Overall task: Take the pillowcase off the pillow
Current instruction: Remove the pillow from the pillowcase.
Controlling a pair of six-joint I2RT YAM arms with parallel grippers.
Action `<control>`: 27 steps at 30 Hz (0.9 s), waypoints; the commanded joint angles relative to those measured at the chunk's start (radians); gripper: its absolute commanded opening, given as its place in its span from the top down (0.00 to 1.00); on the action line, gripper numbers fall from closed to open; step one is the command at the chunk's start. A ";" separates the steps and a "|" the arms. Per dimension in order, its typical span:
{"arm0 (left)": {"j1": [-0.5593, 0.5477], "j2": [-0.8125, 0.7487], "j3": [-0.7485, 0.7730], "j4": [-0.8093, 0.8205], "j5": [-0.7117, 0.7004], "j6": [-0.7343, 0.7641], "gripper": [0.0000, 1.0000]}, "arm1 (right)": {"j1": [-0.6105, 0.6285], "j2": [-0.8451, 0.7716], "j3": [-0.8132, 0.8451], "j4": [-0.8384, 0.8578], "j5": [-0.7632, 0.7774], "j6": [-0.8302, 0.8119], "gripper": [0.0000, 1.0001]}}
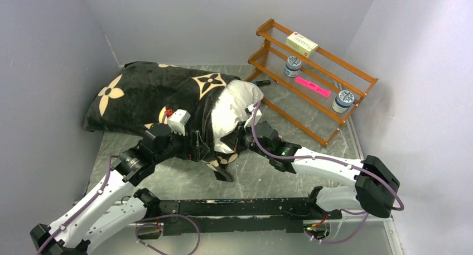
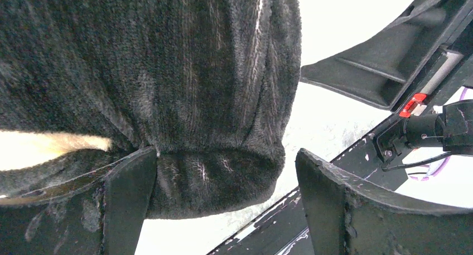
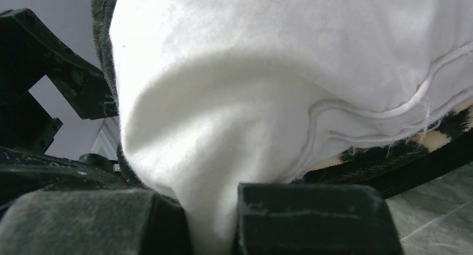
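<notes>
The black plush pillowcase [image 1: 145,96] with tan flower motifs lies at the table's back left. The white pillow [image 1: 237,99] pokes out of its right, open end. My left gripper [image 1: 196,149] is at the pillowcase's near open edge. In the left wrist view [image 2: 226,154] it is open, and a fold of the pillowcase [image 2: 212,177] hangs between the jaws against the left finger [image 2: 128,199], clear of the right one. My right gripper [image 1: 237,136] is shut on a pinch of the pillow [image 3: 234,99], seen between its jaws in the right wrist view [image 3: 212,216].
A wooden two-tier rack [image 1: 334,62] stands at the back right with a small box [image 1: 302,44], two jars [image 1: 292,66] [image 1: 343,100] and a pink strip [image 1: 312,86]. Grey walls close in on three sides. A black rail [image 1: 240,207] runs along the near edge.
</notes>
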 commanded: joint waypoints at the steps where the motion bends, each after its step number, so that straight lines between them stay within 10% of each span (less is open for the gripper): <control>1: -0.043 0.009 0.022 -0.017 -0.058 -0.055 0.04 | -0.025 -0.009 0.115 0.143 -0.009 -0.036 1.00; 15: -0.280 0.179 -0.017 0.036 -0.410 -0.198 0.06 | -0.049 0.026 0.181 0.177 -0.066 -0.016 1.00; 19: -0.286 0.228 -0.025 0.063 -0.481 -0.206 0.23 | -0.056 0.007 0.174 0.156 -0.065 -0.010 1.00; 27: -0.287 0.289 -0.051 0.029 -0.612 -0.232 0.95 | -0.108 -0.089 0.232 0.052 -0.099 -0.021 1.00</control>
